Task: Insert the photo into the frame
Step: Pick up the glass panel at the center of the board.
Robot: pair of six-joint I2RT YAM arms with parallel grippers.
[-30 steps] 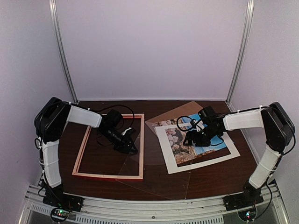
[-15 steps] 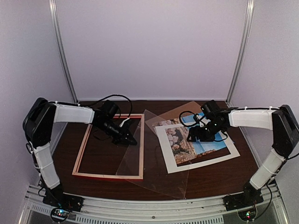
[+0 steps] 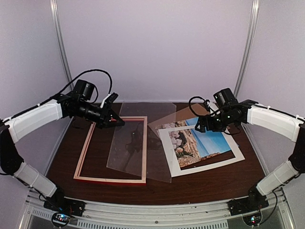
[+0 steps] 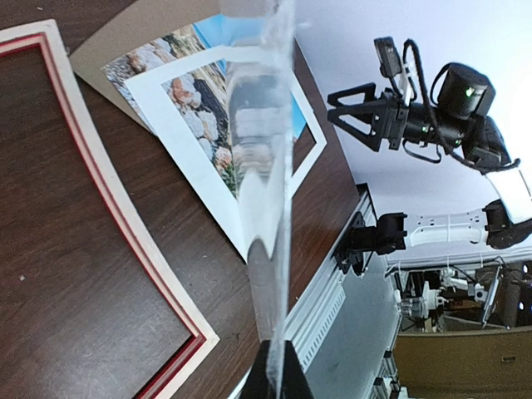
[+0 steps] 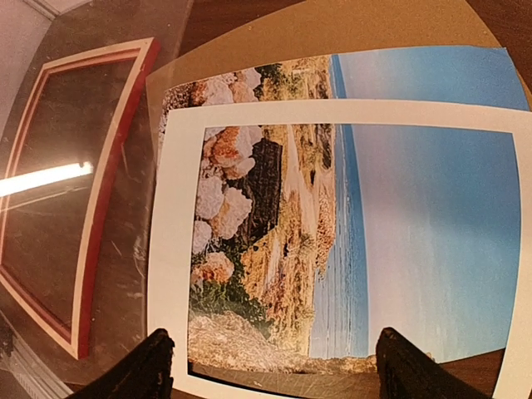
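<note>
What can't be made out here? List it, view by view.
Photo: top and right wrist views, a band of it lies under the mat.
Board: right wrist view, mostly under the photo; only a strip along the top shows.
Left fingers: left wrist view, cut off by the bottom edge; the sheet they pinch shows edge-on.
Frame: right wrist view, cut by the left edge, glare on the sheet over it.

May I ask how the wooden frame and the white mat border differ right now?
The frame is pale wood edged in red; the white mat border is plain white. The frame's opening shows bare table; the mat's window shows the photo. The frame lies left, partly below the clear sheet held by the left gripper; the mat lies right. Both are flat rectangular borders.
</note>
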